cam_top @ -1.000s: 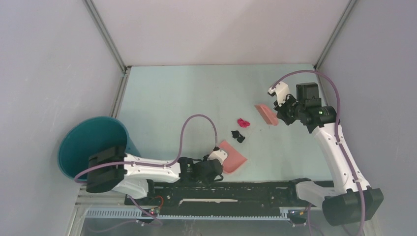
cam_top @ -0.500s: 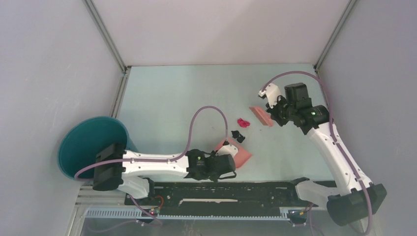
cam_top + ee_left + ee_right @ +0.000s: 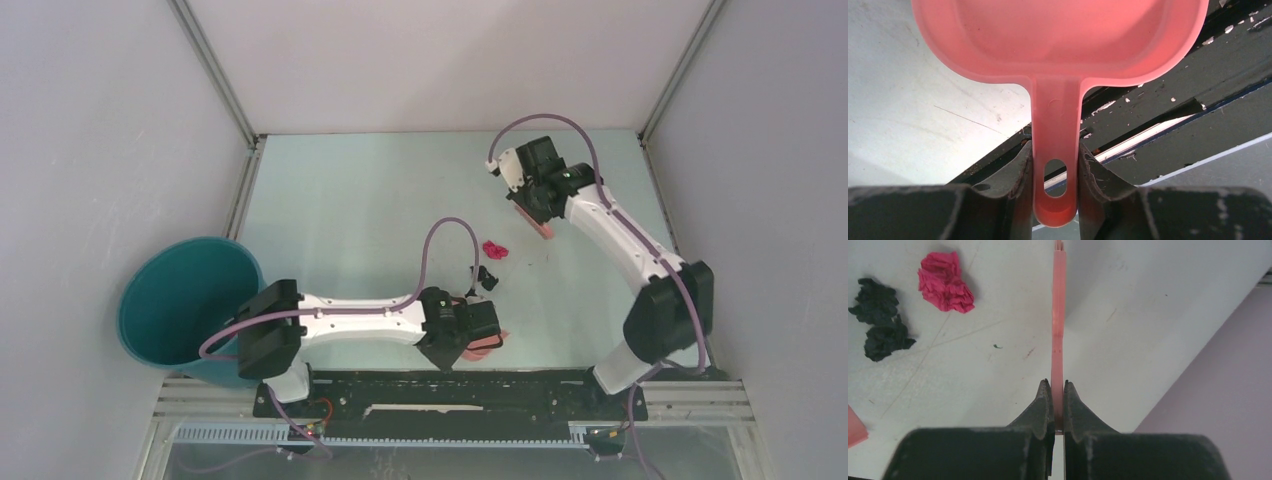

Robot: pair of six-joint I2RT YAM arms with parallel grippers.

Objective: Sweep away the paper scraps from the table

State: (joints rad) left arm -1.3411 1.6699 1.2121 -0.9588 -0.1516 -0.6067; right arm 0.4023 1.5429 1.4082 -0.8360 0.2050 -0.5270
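Observation:
A magenta paper scrap [image 3: 494, 249] and black paper scraps [image 3: 487, 277] lie on the pale green table [image 3: 380, 200]. My left gripper [image 3: 470, 328] is shut on the handle of the salmon-pink dustpan [image 3: 487, 342], just on the near side of the black scraps. In the left wrist view the handle sits between my left gripper [image 3: 1055, 165] jaws, and the dustpan [image 3: 1058, 35] pan is empty. My right gripper [image 3: 537, 205] is shut on the pink brush [image 3: 543, 228], to the far right of the magenta scrap. In the right wrist view my right gripper [image 3: 1058, 387] holds the brush [image 3: 1059, 315] edge-on, with the magenta scrap [image 3: 945, 282] and black scraps [image 3: 880, 320] to its left.
A round teal bucket [image 3: 180, 300] stands off the table's near-left corner. The black base rail [image 3: 450, 390] runs along the near edge, under the dustpan. Grey walls enclose the table on the far, left and right sides.
My left arm has stretched right and turned, carrying the dustpan close to the black scraps. My right arm has swung left and farther back with the brush, still to the right of the magenta scrap.

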